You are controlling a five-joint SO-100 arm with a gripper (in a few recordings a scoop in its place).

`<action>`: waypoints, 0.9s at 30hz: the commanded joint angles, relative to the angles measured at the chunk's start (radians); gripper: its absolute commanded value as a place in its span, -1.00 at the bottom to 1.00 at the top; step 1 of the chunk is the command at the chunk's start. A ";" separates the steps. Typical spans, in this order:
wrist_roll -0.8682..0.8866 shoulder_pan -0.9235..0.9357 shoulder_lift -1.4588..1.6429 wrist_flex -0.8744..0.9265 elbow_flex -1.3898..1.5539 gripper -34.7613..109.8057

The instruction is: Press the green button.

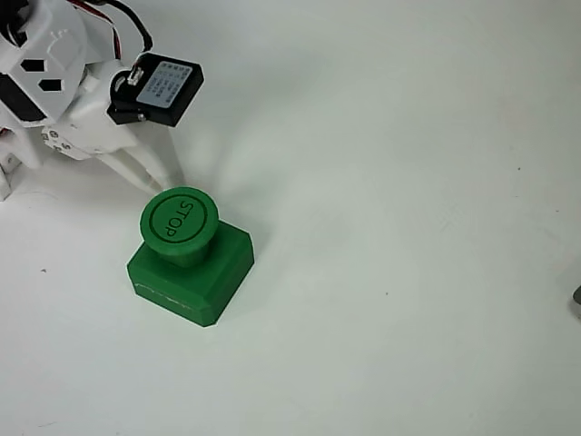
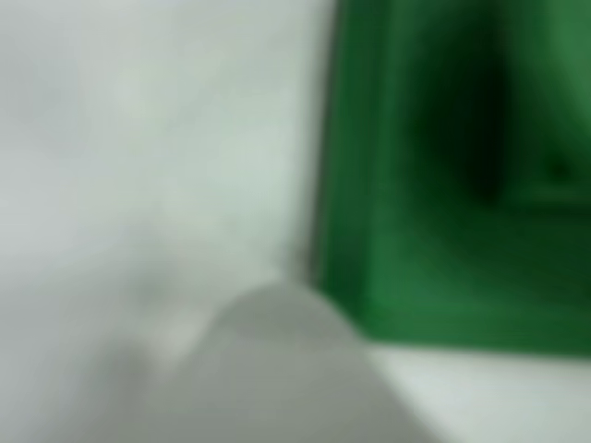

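Green plastic is standing out against the white table [image 1: 390,300]: the green button [image 1: 180,221] is sitting left of centre in the overhead view, its round cap reading "STOP" inside a ring above a square bevelled base. The white gripper [image 1: 162,182] is reaching in from the upper left, its two pointed fingers lying close together with tips just beside the cap's upper-left rim; whether they are touching it I cannot tell. A black block is riding on the arm above them. A dark speck is showing at the right edge, cut off. The wrist view is blurring heavily, showing the button's side [image 2: 443,185] at right and a pale finger [image 2: 277,369] at the bottom.
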 commanded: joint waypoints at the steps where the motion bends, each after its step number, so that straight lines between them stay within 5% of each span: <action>1: 0.005 -0.020 0.021 0.020 -0.008 -0.52; 27: -0.175 -0.018 0.021 0.054 -0.008 -0.52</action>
